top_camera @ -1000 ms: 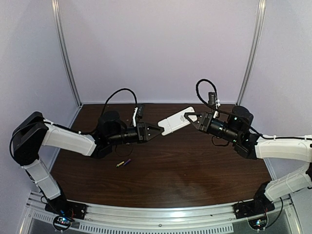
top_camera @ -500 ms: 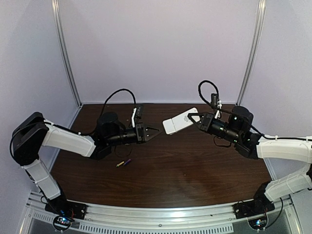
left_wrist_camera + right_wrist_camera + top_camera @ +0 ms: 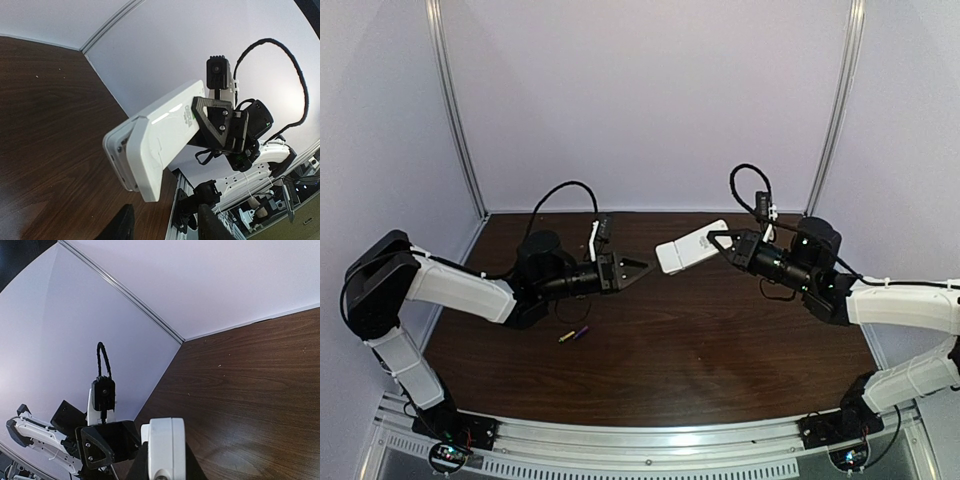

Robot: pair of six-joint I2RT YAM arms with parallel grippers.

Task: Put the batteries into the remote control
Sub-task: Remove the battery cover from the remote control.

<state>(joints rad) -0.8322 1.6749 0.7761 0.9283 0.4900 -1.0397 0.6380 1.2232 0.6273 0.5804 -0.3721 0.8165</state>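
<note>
Gripping the remote control above the bench, the right jaws face the left jaws, parted and empty.

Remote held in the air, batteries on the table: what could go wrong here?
The right end effector holds the remote control by one end only, in mid-air; it could pivot or slip.
Its back cover looks slid partway off and might drop.
The batteries lie loose on the table; a clumsy pick by the open left end effector could roll them.
</note>
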